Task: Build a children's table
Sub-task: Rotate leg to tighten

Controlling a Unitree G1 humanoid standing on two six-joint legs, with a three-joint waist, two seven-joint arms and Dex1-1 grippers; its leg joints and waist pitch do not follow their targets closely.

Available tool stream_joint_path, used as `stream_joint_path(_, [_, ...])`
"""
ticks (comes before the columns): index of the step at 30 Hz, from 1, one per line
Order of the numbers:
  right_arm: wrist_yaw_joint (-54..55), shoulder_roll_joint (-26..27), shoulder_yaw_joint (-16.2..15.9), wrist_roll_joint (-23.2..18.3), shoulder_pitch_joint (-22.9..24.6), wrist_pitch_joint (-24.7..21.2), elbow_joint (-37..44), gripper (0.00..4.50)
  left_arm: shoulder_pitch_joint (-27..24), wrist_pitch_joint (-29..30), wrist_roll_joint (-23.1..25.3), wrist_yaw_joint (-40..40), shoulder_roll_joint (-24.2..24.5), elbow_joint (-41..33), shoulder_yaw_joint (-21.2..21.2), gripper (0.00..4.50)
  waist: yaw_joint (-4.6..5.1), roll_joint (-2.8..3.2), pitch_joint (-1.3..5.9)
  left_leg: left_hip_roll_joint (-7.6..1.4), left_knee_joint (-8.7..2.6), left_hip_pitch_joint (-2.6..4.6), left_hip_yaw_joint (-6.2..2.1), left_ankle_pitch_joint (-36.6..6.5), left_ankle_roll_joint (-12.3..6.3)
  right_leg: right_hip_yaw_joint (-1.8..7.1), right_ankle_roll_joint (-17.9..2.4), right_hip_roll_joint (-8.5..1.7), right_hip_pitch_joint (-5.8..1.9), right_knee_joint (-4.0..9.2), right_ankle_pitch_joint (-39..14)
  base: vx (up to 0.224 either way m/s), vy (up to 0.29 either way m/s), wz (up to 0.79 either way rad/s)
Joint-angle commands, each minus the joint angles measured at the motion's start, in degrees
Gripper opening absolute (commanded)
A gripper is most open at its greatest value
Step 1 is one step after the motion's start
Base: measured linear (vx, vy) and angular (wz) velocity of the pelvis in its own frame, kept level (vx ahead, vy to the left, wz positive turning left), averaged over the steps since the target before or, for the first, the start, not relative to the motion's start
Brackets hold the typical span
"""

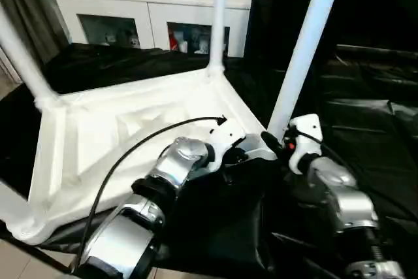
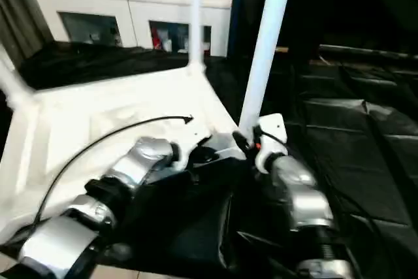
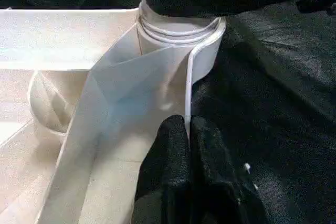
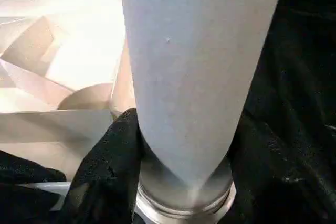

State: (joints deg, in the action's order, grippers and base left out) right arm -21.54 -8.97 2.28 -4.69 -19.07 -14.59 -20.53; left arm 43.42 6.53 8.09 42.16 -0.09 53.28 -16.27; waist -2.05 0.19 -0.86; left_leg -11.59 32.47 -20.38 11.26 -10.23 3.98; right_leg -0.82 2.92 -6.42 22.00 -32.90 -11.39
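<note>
1. Table top lies upside down, ribbed underside up, on black sheeting; its left near corner overhangs the sheet edge above pale floor; open black sheeting runs off to the right.
2. Four legs stand up from the corner sockets: far leg, left leg, and near right leg; all three are cut off by the frame top; a fourth leg at near left is cut by the frame edge.
3. Right gripper: black fingers spread around the base of the near right leg just above its socket, pinching it from both sides.
4. Left gripper: fingertips pressed together, pinching the thin rim of the table top just near of the near right socket.
5. White cabinet with glass doors stands beyond the far edge; grey curtain at far left; little room there.
6. No writing legible anywhere; objects on and inside the cabinet too blurred to name.
7. Black cable arcs over the left forearm, hiding part of the ribbing.
</note>
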Motion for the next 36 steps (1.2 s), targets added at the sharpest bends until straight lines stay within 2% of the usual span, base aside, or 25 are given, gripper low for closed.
stream_joint_path(1, [-6.05, 2.60, -7.94, 0.16, 1.89, -1.05, -2.32, 1.98, 0.84, -1.11, -0.35, -1.55, -1.59, 1.79, 0.68, 0.00, 0.24, -0.96, 1.11, -0.47, -4.69, 0.74, -1.23, -28.33, 0.62, -0.03, -4.20, -0.81, 0.50, 6.50, -33.79, 0.000, 0.000, 0.00])
stream_joint_path(2, [-6.35, 2.51, -7.99, 0.16, 1.89, -0.97, -2.31, 1.98, 0.86, -1.19, -0.35, -1.30, -1.55, 1.87, 0.66, 0.00, 0.27, -0.98, 1.18, -0.48, -4.73, 0.66, -1.27, -28.19, 0.54, -0.02, -4.19, -0.85, 0.42, 6.45, -33.39, 0.000, 0.000, 0.00])
stream_joint_path(3, [-6.73, 2.16, -7.97, 0.27, 1.97, -0.55, -2.12, 1.98, 0.82, -1.39, -0.17, -0.29, -1.18, 1.90, 0.26, 0.00, 0.26, -1.12, 1.35, -0.60, -4.98, 0.25, -1.29, -26.69, 0.30, 0.02, -4.73, -0.84, 0.00, 6.12, -30.46, 0.000, 0.000, 0.00])
stream_joint_path(5, [-9.01, 1.18, -7.78, -0.63, 2.33, 0.57, -1.47, 1.98, 0.51, -1.53, -0.11, 2.68, -0.25, 1.42, -0.65, 0.00, 0.10, -1.00, 1.43, -0.73, -5.07, 0.15, -1.21, -25.45, 0.06, 0.15, -5.47, -0.84, -0.11, 5.84, -27.76, 0.000, 0.000, 0.00])
stream_joint_path(6, [-10.40, 0.42, -7.12, -1.57, 2.50, 1.19, -1.11, 2.54, 0.21, -1.44, -0.27, 5.18, 0.50, 0.83, -1.28, 0.00, -0.04, -1.09, 1.49, -0.84, -5.03, -0.05, -1.05, -24.09, -0.56, 0.27, -6.80, -0.86, -0.34, 5.47, -24.27, 0.000, 0.000, 0.00])
stream_joint_path(7, [-13.55, -1.09, -6.67, -3.10, 2.81, 1.04, -0.38, 2.68, -0.22, -1.62, -0.62, 8.47, 1.58, -0.18, -1.91, 0.00, -0.10, -1.02, 1.58, -0.89, -4.99, -0.17, -0.99, -23.35, -0.72, 0.31, -7.27, -0.88, -0.48, 5.31, -22.84, 0.000, 0.000, 0.00])
stream_joint_path(10, [-18.66, -3.88, -7.19, -3.87, 3.36, 1.41, 0.79, 2.80, -0.68, -2.04, -1.18, 12.76, 3.10, -1.49, -2.50, 0.00, -0.41, -1.14, 1.56, -0.94, -4.68, -0.29, -0.56, -21.08, -2.03, 0.46, -9.35, -0.82, -0.69, 4.93, -18.46, 0.000, 0.000, 0.00])
stream_joint_path(12, [-22.95, -6.36, -8.00, -4.12, 4.20, 2.20, 2.33, 3.09, -1.13, -2.77, -1.57, 16.14, 4.35, -2.48, -2.83, 0.00, -0.67, -1.10, 1.66, -1.11, -4.55, -0.37, -0.46, -19.08, -2.45, 0.53, -10.28, -0.93, -0.97, 4.58, -16.22, 0.000, 0.000, 0.00])
stream_joint_path(14, [-26.13, -8.11, -8.10, -5.20, 4.76, 1.27, 3.70, 3.13, -1.58, -3.53, -2.00, 19.25, 5.42, -3.38, -3.19, 0.00, -0.70, -0.94, 1.72, -1.11, -4.49, -0.39, -0.42, -17.81, -2.50, 0.51, -11.07, -0.89, -1.08, 4.34, -14.22, 0.000, 0.000, 0.00])
stream_joint_path(15, [-30.60, -10.67, -8.12, -6.70, 5.44, 0.51, 5.53, 3.13, -2.40, -4.20, -2.97, 24.62, 7.07, -5.18, -3.67, 0.00, -0.96, -1.01, 1.95, -1.18, -4.26, -0.44, -0.41, -15.59, -3.26, 0.45, -12.13, -0.83, -1.52, 3.81, -10.40, 0.000, 0.000, 0.00])
stream_joint_path(17, [-35.29, -13.46, -8.54, -7.89, 6.08, 0.57, 7.20, 3.13, -3.49, -2.98, -4.12, 30.48, 9.23, -8.12, -4.56, 0.00, -1.09, -0.96, 2.09, -1.29, -4.10, -0.53, -0.41, -13.64, -4.06, 0.39, -13.20, -0.81, -1.71, 3.43, -6.98, 0.000, 0.000, 0.00])
stream_joint_path(18, [-37.23, -14.63, -8.81, -8.27, 6.28, 0.73, 7.80, 3.13, -4.01, -2.46, -4.54, 32.99, 10.37, -9.56, -5.16, 0.00, -1.39, -0.82, 2.22, -1.32, -3.69, -0.50, -0.25, -10.46, -5.33, 0.38, -14.98, -0.73, -1.79, 2.77, -1.20, 0.051, 0.008, -0.01])
stream_joint_path(21, [-39.69, -15.86, -9.25, -8.48, 6.00, 1.28, 7.89, 3.13, -4.41, -1.82, -4.70, 35.59, 11.94, -10.81, -5.86, 0.00, -1.82, -0.60, 2.67, -1.37, -3.13, -0.15, 0.02, -6.66, -6.57, 0.21, -17.44, -0.42, -1.78, 1.88, 6.01, 0.034, 0.006, -0.01])
stream_joint_path(22, [-40.42, -15.99, -9.46, -8.64, 5.79, 1.28, 7.74, 3.13, -4.55, -1.63, -4.78, 36.25, 12.27, -11.13, -5.86, 0.00, -2.06, -0.59, 2.75, -1.38, -2.76, -0.20, 0.18, -4.72, -7.28, 0.16, -18.38, -0.22, -1.68, 1.42, 9.85, 0.000, 0.000, 0.00])
stream_joint_path(23, [-40.93, -16.09, -9.61, -8.78, 5.67, 1.26, 7.65, 3.13, -4.66, -1.53, -4.83, 36.75, 12.48, -11.38, -5.83, 0.00, -2.22, -0.62, 2.73, -1.35, -2.63, -0.28, 0.24, -4.09, -7.61, 0.12, -18.72, -0.21, -1.70, 1.25, 11.11, 0.000, 0.000, 0.00])
stream_joint_path(25, [-41.66, -16.00, -10.23, -8.39, 5.09, 1.56, 7.07, 3.13, -4.62, -1.63, -4.74, 37.06, 12.58, -11.29, -5.47, 0.00, -2.57, -0.78, 2.56, -1.37, -2.57, -0.35, 0.36, -5.04, -7.90, 0.04, -18.95, -0.43, -1.62, 1.28, 9.72, 0.000, 0.000, 0.00])
stream_joint_path(26, [-42.04, -15.78, -10.35, -8.77, 4.75, 1.09, 6.92, 2.85, -4.67, -1.60, -4.72, 37.04, 12.71, -11.49, -5.31, 0.00, -2.68, -0.84, 2.43, -1.43, -2.72, -0.37, 0.37, -6.48, -7.45, 0.07, -18.70, -0.59, -1.62, 1.45, 7.03, 0.000, 0.000, 0.00])
stream_joint_path(29, [-42.50, -15.39, -10.38, -9.54, 4.44, 0.37, 6.96, 2.76, -4.80, -1.51, -4.74, 36.43, 12.72, -11.76, -5.09, 0.00, -2.76, -0.93, 2.19, -1.52, -3.12, -0.30, 0.31, -10.13, -5.65, 0.21, -17.35, -0.79, -1.51, 2.01, 0.28, 0.000, 0.000, 0.00])
stream_joint_path(31, [-43.08, -15.42, -10.69, -9.94, 4.12, -0.02, 6.73, 2.67, -5.16, -0.85, -5.02, 36.92, 13.08, -12.80, -5.28, 0.00, -2.73, -0.86, 2.15, -1.53, -3.25, -0.33, 0.22, -10.83, -4.88, 0.27, -16.68, -0.87, -1.49, 2.13, -1.53, 0.000, 0.000, 0.00])
stream_joint_path(36, [-39.60, -13.65, -9.16, -9.83, 3.84, 0.22, 4.95, 2.63, -4.38, -1.17, -4.09, 31.97, 11.87, -11.18, -4.04, 0.00, -2.55, -0.93, 2.22, -1.35, -3.15, -0.37, 0.17, -10.22, -4.49, 0.33, -16.40, -0.79, -1.41, 2.04, -0.26, 0.000, 0.000, 0.00])
